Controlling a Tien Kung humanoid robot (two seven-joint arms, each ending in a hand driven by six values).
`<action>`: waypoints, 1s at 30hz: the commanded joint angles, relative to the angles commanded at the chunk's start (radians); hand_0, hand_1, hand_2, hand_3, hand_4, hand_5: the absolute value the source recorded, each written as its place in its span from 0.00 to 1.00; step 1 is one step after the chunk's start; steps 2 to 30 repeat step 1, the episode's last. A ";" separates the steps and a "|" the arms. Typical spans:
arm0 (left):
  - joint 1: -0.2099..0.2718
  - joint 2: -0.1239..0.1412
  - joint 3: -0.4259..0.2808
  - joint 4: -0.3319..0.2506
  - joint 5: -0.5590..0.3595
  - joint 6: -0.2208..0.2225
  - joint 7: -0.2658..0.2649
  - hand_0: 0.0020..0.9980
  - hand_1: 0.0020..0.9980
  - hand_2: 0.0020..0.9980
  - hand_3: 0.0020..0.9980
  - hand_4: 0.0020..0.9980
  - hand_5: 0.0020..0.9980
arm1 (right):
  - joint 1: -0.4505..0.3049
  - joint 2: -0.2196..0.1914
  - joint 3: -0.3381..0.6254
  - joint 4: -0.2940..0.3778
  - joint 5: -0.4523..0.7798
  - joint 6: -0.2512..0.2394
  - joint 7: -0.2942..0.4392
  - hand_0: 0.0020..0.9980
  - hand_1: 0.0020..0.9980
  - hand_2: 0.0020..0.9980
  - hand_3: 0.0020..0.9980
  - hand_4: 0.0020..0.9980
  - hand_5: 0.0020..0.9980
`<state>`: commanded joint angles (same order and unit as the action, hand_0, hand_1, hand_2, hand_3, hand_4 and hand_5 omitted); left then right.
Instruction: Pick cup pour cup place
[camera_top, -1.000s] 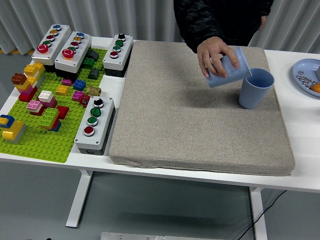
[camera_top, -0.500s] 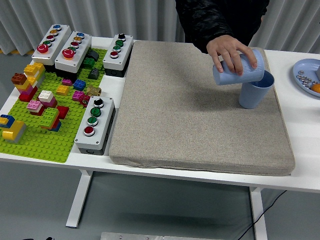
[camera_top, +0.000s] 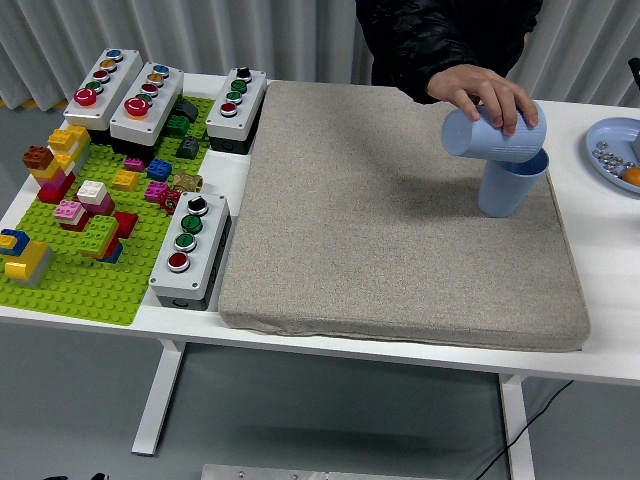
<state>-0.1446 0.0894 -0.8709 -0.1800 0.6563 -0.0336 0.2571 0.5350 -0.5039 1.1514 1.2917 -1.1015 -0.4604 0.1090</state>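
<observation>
A person's hand (camera_top: 488, 95) holds a blue cup (camera_top: 492, 133) tipped on its side, long way running left to right, right above a second blue cup (camera_top: 511, 182). That one stands upright on the grey mat (camera_top: 390, 220), far right on the bench (camera_top: 610, 290). No robot hand shows, so its state cannot be told; the right arm would be nearer

A person's hand (camera_top: 487, 93) grips a light blue cup (camera_top: 490, 134) tipped on its side directly above a 2nd blue cup (camera_top: 508, 184), which stands upright at the far right of the grey mat (camera_top: 380, 230). Left of the mat lies a green brick baseplate (camera_top: 80, 270) with 4 button boxes (camera_top: 190, 250).
</observation>
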 joint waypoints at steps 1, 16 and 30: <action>0.000 0.000 0.000 0.000 0.000 0.000 0.000 0.78 0.79 0.84 0.75 0.51 0.95 | -0.002 0.001 0.002 -0.001 0.045 -0.001 0.002 0.87 0.78 0.81 0.82 0.82 0.85; 0.000 0.000 0.000 0.000 0.000 0.000 0.000 0.78 0.79 0.84 0.75 0.51 0.95 | -0.002 0.001 0.002 -0.001 0.045 -0.001 0.002 0.87 0.78 0.81 0.82 0.82 0.85; 0.000 0.000 0.000 0.000 0.000 0.000 0.000 0.78 0.79 0.84 0.75 0.51 0.95 | -0.002 0.001 0.002 -0.001 0.045 -0.001 0.002 0.87 0.78 0.81 0.82 0.82 0.85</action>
